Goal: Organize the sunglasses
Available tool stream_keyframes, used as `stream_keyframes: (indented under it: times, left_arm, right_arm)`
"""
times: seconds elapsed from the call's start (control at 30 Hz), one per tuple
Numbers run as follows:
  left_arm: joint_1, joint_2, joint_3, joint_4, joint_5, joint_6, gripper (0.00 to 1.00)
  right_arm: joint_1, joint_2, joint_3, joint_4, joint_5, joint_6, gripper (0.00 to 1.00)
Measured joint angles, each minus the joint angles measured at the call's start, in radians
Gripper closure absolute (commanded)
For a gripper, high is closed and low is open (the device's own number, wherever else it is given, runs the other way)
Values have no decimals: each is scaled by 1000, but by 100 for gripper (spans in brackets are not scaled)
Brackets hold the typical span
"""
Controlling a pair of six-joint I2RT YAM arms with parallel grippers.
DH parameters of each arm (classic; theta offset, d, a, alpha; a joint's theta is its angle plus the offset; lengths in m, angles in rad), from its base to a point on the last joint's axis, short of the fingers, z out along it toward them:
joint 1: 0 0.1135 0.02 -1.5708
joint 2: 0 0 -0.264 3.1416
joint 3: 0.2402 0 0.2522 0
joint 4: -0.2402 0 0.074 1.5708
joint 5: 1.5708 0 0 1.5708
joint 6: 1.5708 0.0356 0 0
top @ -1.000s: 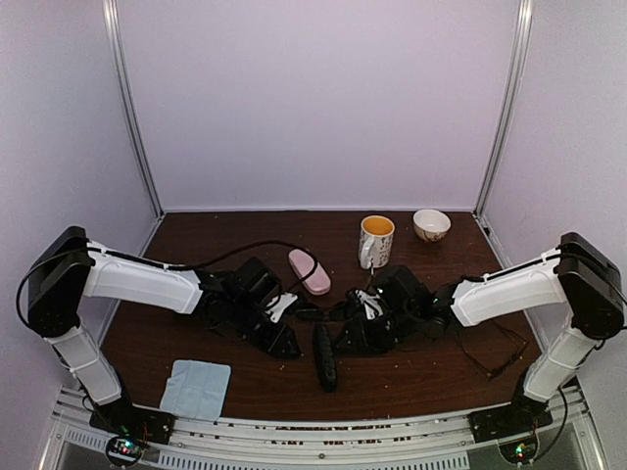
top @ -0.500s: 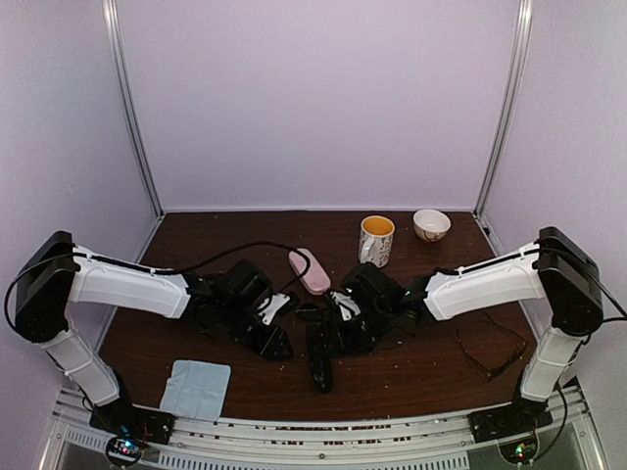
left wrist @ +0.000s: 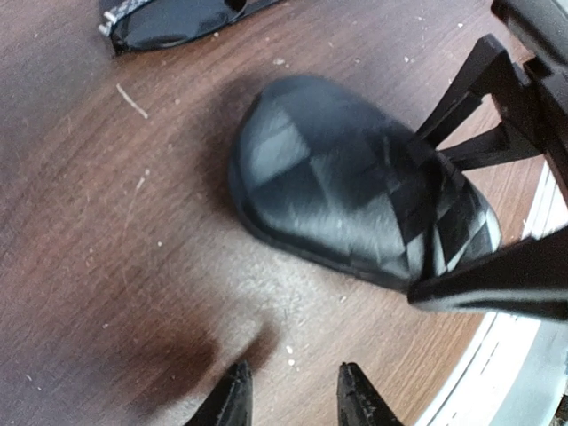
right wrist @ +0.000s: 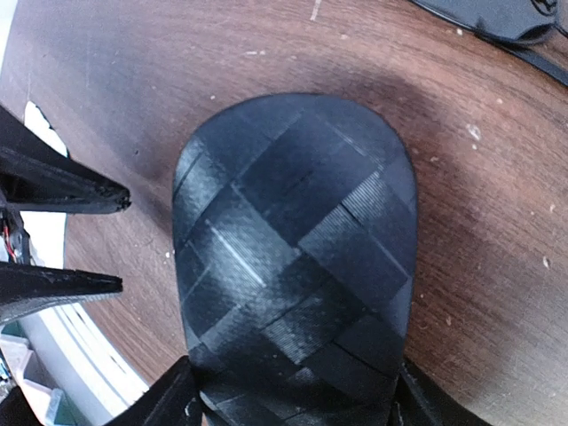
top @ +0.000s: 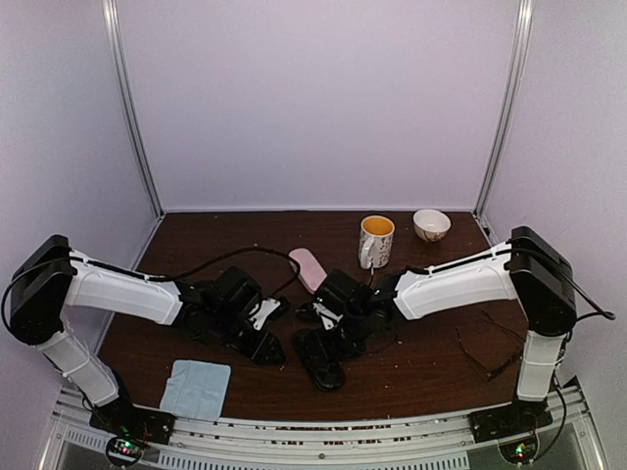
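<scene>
On the brown table (top: 421,387) a black case (right wrist: 293,248) with a woven pattern lies near the front edge, between the two arms. The right gripper (right wrist: 293,404) is low over this case with one finger on each side of its near end. The jaws stand wide apart, but I cannot tell whether they press the case or are only beside it. The left gripper (left wrist: 293,404) is close to the table, just to the left of the case and pointing toward it. Its two fingertips (left wrist: 235,399) are a little apart, with only bare wood between them, and they hold nothing. The black sunglasses (left wrist: 177,18) with dark lenses lie on the table just behind the case, apart from it, and neither gripper touches them. In the right wrist view one part of them shows at the upper corner. The thin-framed glasses (top: 487,370) lie alone on the right side of the table, well apart from both grippers. A pink case (top: 307,266) lies further back, near the middle. A mug (top: 376,240) and a small bowl (top: 431,224) stand behind, on the right. A blue cloth (top: 196,389) lies flat at the front left.
</scene>
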Motion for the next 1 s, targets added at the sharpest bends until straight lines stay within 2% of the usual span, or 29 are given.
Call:
stream_keyframes:
  times: [0.23,0.43,0.67,0.73,0.9,1.0]
  left_arm:
    - [5,-8,-16,16,2,0,63]
    - [7,-69,-17,9,-10,-2,58]
    - [7,-153,10,-26,-48,-6,50]
    - [7,-182,24,-32,-55,-8,45]
    - [7,-248,56,-26,-61,-25,26]
    - [7,-281,70,-6,-57,-40,20]
  right_arm:
    - [6,3,11,-26,19,-19,54]
    - [6,-22,3,-37,39,-29,61]
    - [-17,-210,-82,47,36,-20,68]
    - [-31,-273,-107,92,32,-18,70]
    - [-54,-394,-171,203,16,-3,75]
    - [-63,-448,-213,273,-1,3,79]
